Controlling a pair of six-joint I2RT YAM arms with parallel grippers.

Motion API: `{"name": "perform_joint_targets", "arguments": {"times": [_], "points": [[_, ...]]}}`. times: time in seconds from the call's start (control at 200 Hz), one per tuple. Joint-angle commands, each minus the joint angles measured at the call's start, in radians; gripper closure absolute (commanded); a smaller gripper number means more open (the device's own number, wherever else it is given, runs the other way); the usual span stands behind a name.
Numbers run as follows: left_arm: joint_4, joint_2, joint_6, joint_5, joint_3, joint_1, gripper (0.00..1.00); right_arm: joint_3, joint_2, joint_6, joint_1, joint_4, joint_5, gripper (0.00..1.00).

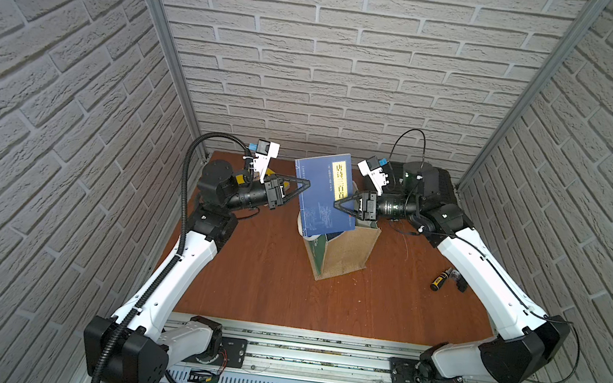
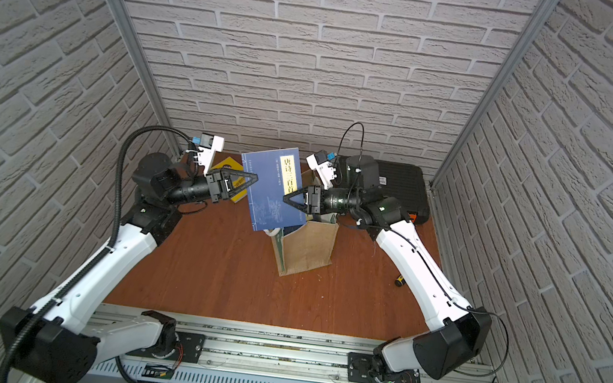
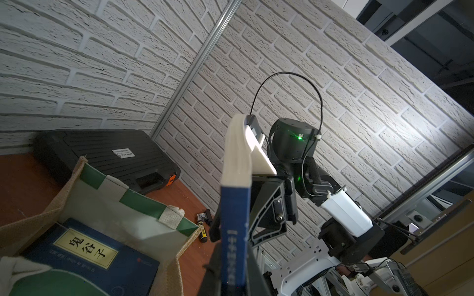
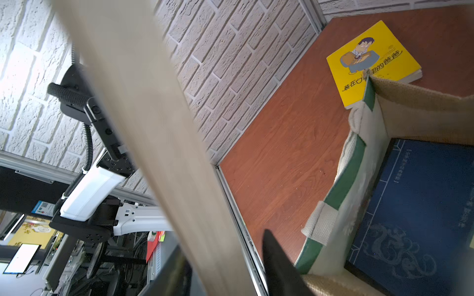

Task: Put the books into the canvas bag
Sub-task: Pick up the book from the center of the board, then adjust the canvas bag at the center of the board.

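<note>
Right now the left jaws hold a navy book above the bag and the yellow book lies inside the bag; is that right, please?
No: the yellow book lies on the table outside the bag, as the right wrist view shows; the rest stands.

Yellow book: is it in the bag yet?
No, the yellow book lies flat on the table, outside the bag and beyond its rim.
</note>
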Motion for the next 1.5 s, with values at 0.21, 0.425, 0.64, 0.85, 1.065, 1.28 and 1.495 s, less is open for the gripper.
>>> {"name": "perform_joint_targets", "arguments": {"times": [0.21,0.425,0.64,0.85,1.065,1.28,1.495], "points": [[0.017,-0.003,0.014,-0.068,-0.020,0.019,1.00,0.003,-0.007,0.042,-0.038,0.028,-0.093,0.94],[-0.040,0.010,0.024,-0.116,-0.018,0.010,0.77,0.099,-0.004,-0.072,-0.067,-0.189,0.095,0.94],[-0.451,0.002,0.278,-0.457,0.121,-0.118,0.41,0.143,-0.042,-0.127,-0.159,-0.297,0.362,0.94],[-0.823,0.116,0.349,-1.028,0.281,-0.342,0.31,0.231,0.002,-0.167,-0.175,-0.368,0.490,0.94],[-0.734,0.251,0.301,-1.034,0.249,-0.454,0.31,0.408,0.121,-0.246,-0.116,-0.541,0.566,0.94],[-0.866,0.363,0.270,-1.097,0.322,-0.482,0.35,0.312,0.146,-0.280,-0.068,-0.599,0.603,0.94],[-0.874,0.420,0.270,-1.010,0.341,-0.486,0.60,0.070,0.023,-0.289,-0.061,-0.648,0.621,0.94]]}}
